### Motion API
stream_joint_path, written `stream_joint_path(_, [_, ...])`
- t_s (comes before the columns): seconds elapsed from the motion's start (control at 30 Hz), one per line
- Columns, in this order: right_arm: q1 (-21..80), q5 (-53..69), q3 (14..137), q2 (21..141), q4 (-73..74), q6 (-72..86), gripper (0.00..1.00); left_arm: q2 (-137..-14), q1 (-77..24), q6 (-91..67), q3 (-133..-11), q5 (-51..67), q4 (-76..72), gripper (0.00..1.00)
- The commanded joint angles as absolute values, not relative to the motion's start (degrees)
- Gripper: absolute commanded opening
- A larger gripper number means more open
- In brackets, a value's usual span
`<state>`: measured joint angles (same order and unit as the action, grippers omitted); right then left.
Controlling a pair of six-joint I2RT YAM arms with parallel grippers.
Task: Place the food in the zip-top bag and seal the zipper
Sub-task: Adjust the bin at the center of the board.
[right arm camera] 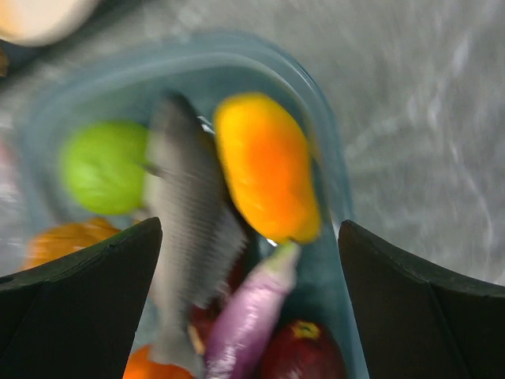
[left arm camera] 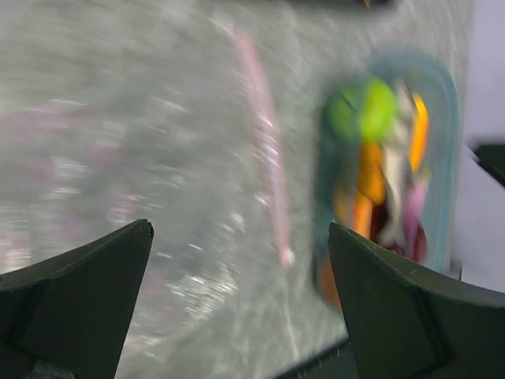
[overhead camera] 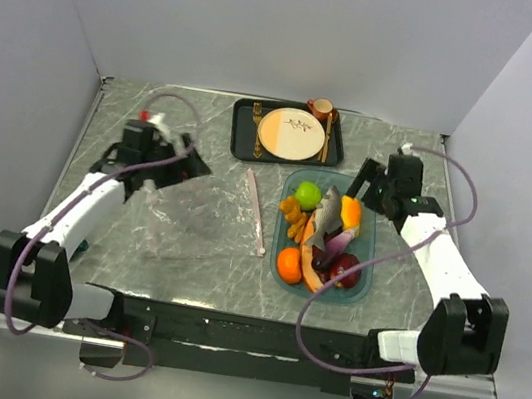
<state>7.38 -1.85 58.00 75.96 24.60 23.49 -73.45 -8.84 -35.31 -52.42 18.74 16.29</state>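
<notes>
- The bench [overhead camera: 202, 286] carries everything; nothing is bagged yet.
- The bag [overhead camera: 199, 209] lies flat and crinkled on the left half of the bench. Its mouth faces the middle and I cannot tell whether it is open. I judge the film could slide or fold under if I push a piece at it with nothing pinning it.
- The tray [overhead camera: 289, 185] sits right of centre, just beside the bag's mouth.
- My left claw [overhead camera: 190, 165] hangs wide open and empty over the bag's far-left part. My right claw [right arm camera: 248, 229] is spread just as wide, empty, above the tray's far end.
- The food [overhead camera: 320, 230] is piled in the tray: fish [right arm camera: 189, 229] next to a green apple [right arm camera: 102, 166], with an eggplant [right arm camera: 248, 316] beside it. The heap is tight, so a pinch may catch two pieces or flick a round one off the bench.
- The zipper [overhead camera: 255, 213] runs from far to near by the bench's middle. Food lodged in it, I judge, would spoil the seal.
</notes>
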Motion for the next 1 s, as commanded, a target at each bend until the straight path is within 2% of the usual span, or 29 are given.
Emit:
stream_joint_path(0.0, [4.31,-0.97,55.11,76.81,26.90,27.07,1.00,-74.70,-19.93,-34.01,-58.53,18.02,18.54,0.99])
stream_joint_path(0.1, [2.03,1.75,53.79,80.49,26.45,26.55,0.94,-75.94,-25.38,-35.15,-57.13,17.32,17.14,0.99])
stream_joint_path(0.13, [1.50,2.37,54.31,81.55,26.89,26.28,0.88,-76.02,-25.84,-35.50,-56.69,17.05,16.79,0.99])
stream_joint_path(0.27, [1.14,0.62,55.19,84.63,26.63,25.31,0.75,-77.25,-26.19,-36.74,-55.90,18.28,15.56,0.99])
stream_joint_path(0.3, [1.06,0.09,55.37,85.77,26.20,24.96,0.71,-77.78,-26.19,-36.39,-56.25,18.37,15.82,0.99])
stream_joint_path(0.33, [0.88,0.09,56.33,86.48,26.19,24.53,0.61,-78.39,-26.19,-35.95,-56.77,18.63,16.43,0.99])
stream_joint_path(0.43, [0.26,-1.32,59.05,89.20,26.11,22.94,0.47,-81.20,-26.19,-33.58,-59.93,19.16,18.89,0.99])
stream_joint_path(0.5, [-1.22,-1.58,60.99,91.22,26.63,22.33,0.42,-83.49,-26.28,-32.09,-63.01,18.63,21.95,0.99])
stream_joint_path(0.53, [-1.40,-1.50,62.91,91.84,26.72,22.32,0.33,-84.28,-26.28,-31.56,-64.06,18.46,22.93,0.99])
stream_joint_path(0.57, [-1.67,-1.32,63.80,92.45,26.63,22.32,0.30,-86.03,-26.28,-31.20,-66.42,17.76,24.33,0.99])
stream_joint_path(0.73, [-2.20,-1.06,71.69,96.49,28.47,21.10,0.30,-89.56,-26.19,-29.53,-71.45,16.26,29.61,0.99])
stream_joint_path(0.83, [-2.29,-0.19,74.78,98.61,29.36,18.03,0.34,-91.92,-26.19,-29.10,-73.12,16.08,30.14,0.99])
stream_joint_path(0.97, [-2.29,-1.31,78.31,101.60,32.16,10.83,0.34,-93.60,-26.28,-29.09,-73.30,15.39,29.36,0.99])
